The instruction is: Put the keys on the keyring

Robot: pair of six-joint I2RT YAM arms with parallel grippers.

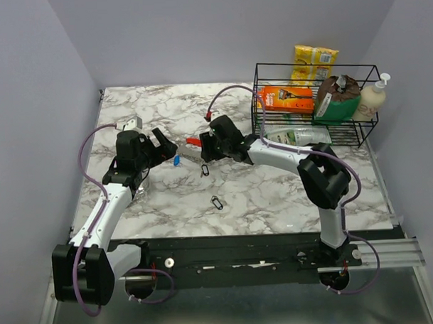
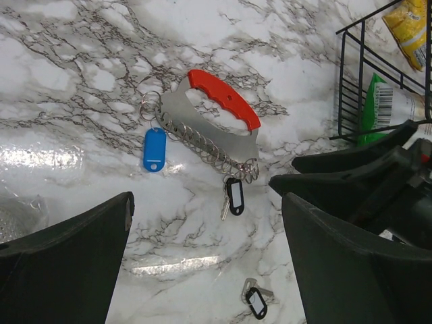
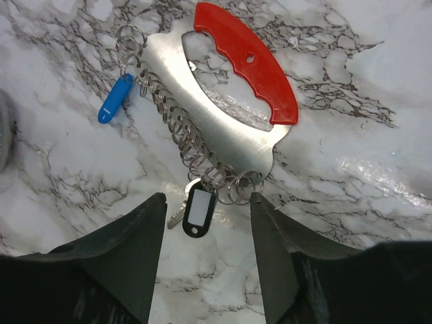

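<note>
Bright, even light is falling from above onto the marble counter (image 1: 274,195), leaving only soft, faint shadows. White glare is streaking the glossy stone in both wrist views (broadest along the left view's left edge), while the dark fingers (image 3: 115,263) of the right hand (image 3: 208,199) are showing slightly soft near the lens.
</note>
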